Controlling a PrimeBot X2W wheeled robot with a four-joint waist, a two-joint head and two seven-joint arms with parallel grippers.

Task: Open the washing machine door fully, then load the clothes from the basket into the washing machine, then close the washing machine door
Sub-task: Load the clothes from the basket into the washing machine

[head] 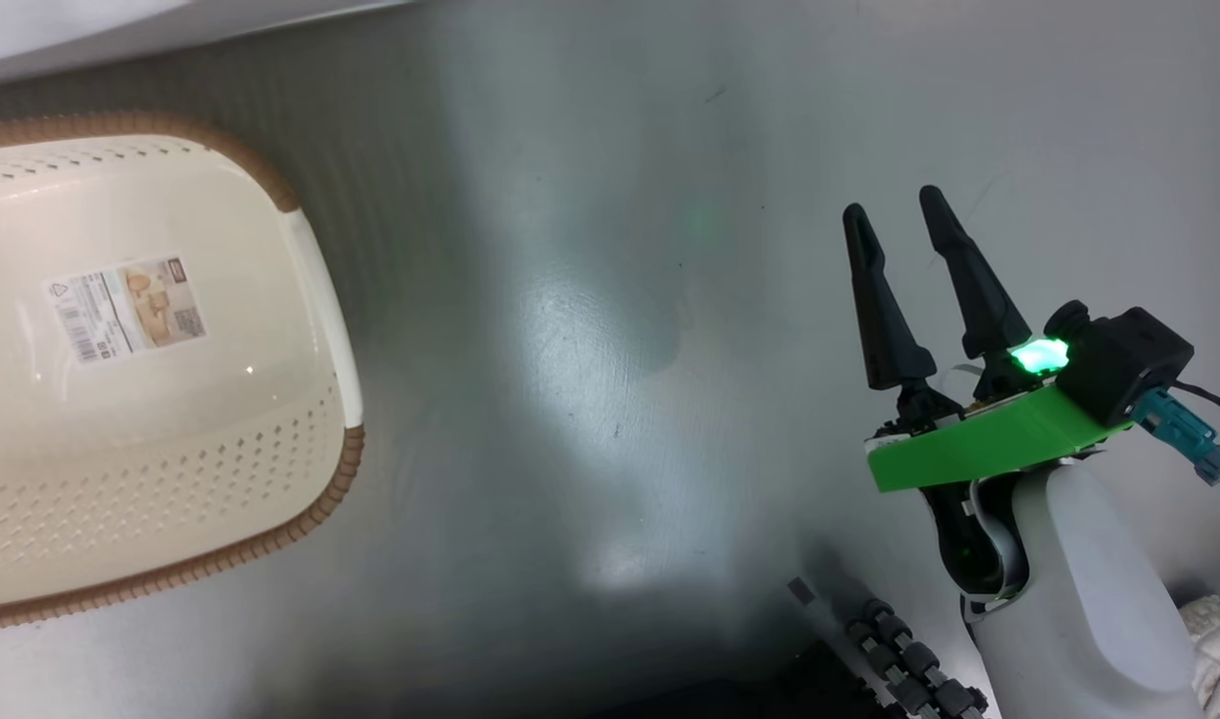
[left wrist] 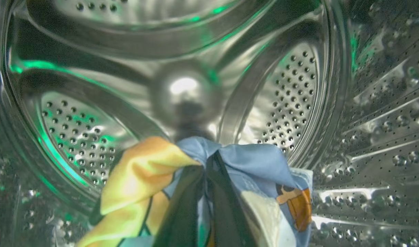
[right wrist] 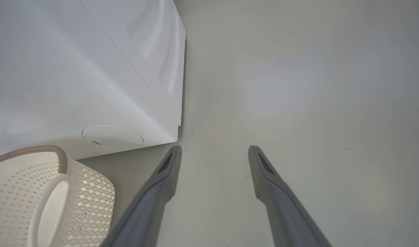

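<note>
My left gripper (left wrist: 207,161) is deep inside the washing machine's perforated steel drum (left wrist: 291,92), shut on the clothes (left wrist: 261,161): light blue fabric with orange and yellow print, bunched around the dark fingers. The cream basket (head: 350,469) with its brown rim stands on the floor at the left; its inside is bare apart from a paper label (head: 126,308). My right gripper (head: 894,205) hangs open over the grey floor, well right of the basket, with nothing between its fingers. Its wrist view shows the same open gripper (right wrist: 215,149), the basket (right wrist: 89,192) and the washing machine's white lower corner (right wrist: 75,68). The washing machine door is out of view.
The grey floor (head: 590,379) stretches between the basket and my right arm. A strip of the white washing machine (head: 71,25) runs along the top left. Part of my own base with small rollers (head: 900,659) sits at the bottom edge.
</note>
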